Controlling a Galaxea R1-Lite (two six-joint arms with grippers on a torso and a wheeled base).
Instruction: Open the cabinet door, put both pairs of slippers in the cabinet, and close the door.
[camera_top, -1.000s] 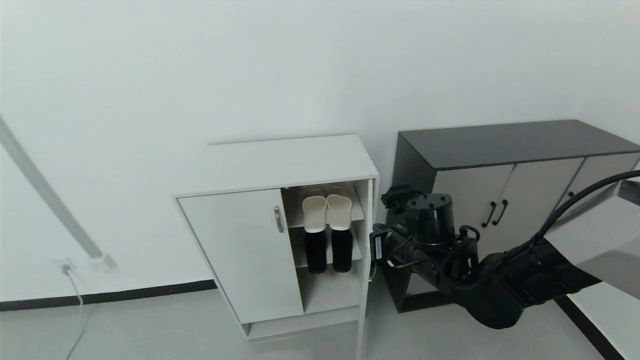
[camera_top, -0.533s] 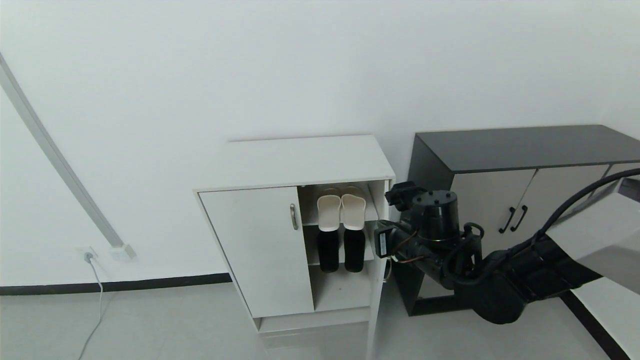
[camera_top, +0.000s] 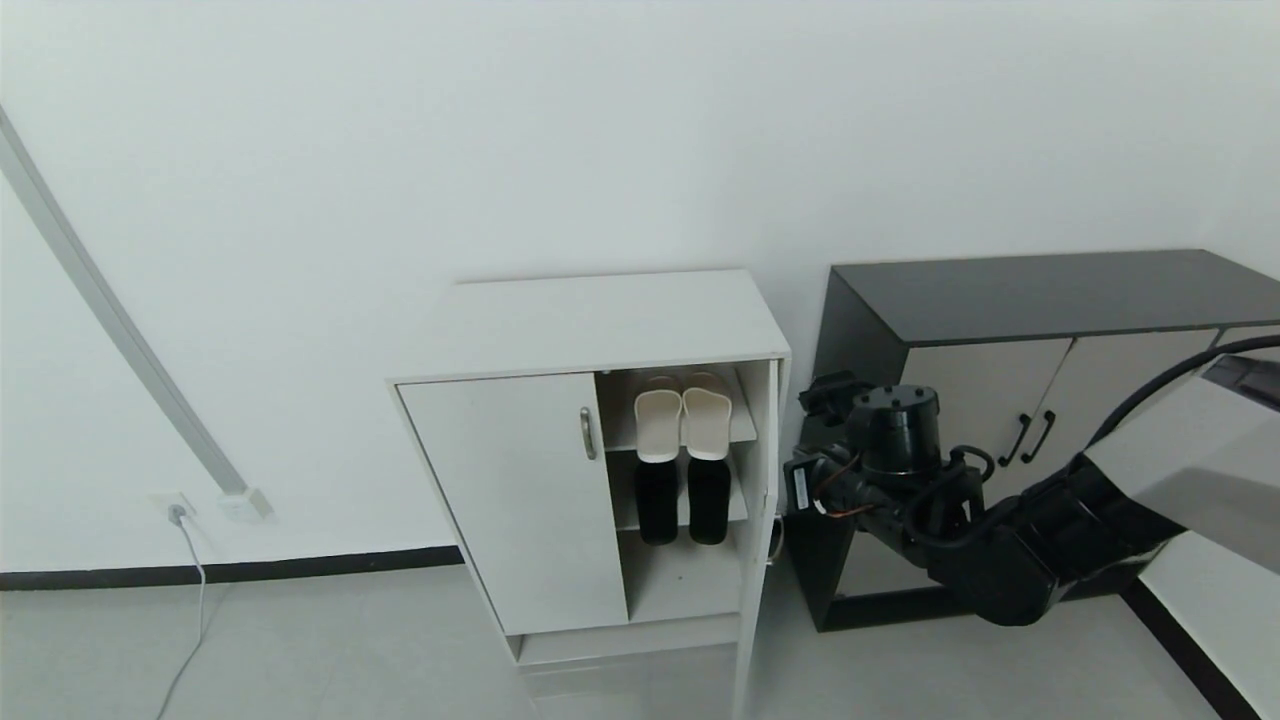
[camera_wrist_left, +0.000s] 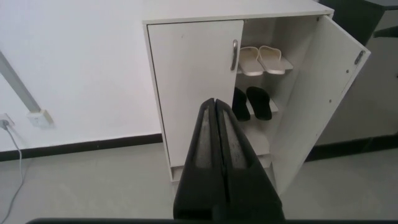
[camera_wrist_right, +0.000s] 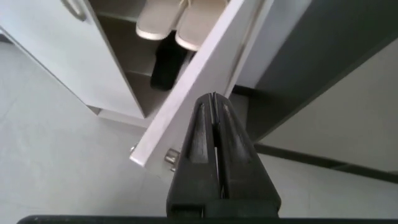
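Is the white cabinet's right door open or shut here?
Open. The right door stands swung out from the cabinet, with the white slippers and black slippers exposed on their shelves.

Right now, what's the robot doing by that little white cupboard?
Both pairs of slippers are already inside the white cabinet, with the white slippers sitting above the black slippers. Its door on the right stands open. The robot's right hand, shut and empty, is by that door's outer side, so closing it is the step left. The left hand is shut and holds nothing.
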